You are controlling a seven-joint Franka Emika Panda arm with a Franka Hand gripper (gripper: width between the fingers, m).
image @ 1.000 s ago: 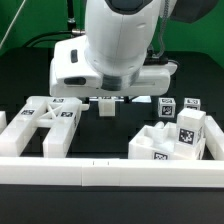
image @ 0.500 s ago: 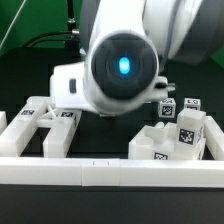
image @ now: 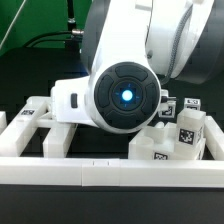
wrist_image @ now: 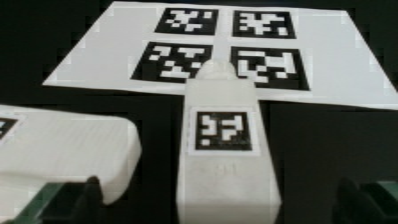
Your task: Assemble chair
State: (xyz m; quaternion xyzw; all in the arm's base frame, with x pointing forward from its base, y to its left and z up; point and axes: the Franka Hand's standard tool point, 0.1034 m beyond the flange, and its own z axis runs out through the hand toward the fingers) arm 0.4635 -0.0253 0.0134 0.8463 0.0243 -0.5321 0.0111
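In the wrist view a long white chair peg (wrist_image: 221, 140) with a square tag on its top lies on the black table, its pointed end toward the marker board (wrist_image: 231, 45). My gripper (wrist_image: 217, 200) is open, with one dark finger on each side of the peg's near end. I cannot tell whether the fingers touch it. A rounded white chair block (wrist_image: 63, 150) lies beside the peg. In the exterior view the arm hides the gripper and the peg. The X-braced frame (image: 40, 122) lies at that view's left, and tagged chair blocks (image: 185, 130) stand at its right.
A long plain white border rail (image: 110, 172) runs along the front of the table in the exterior view. The arm's round joint (image: 125, 95) with a blue light fills the middle of that view. Black cloth covers the table.
The arm has swung down and toward the exterior camera. Its round joint with the blue light now sits lower and hides the gripper fingers seen one second ago.
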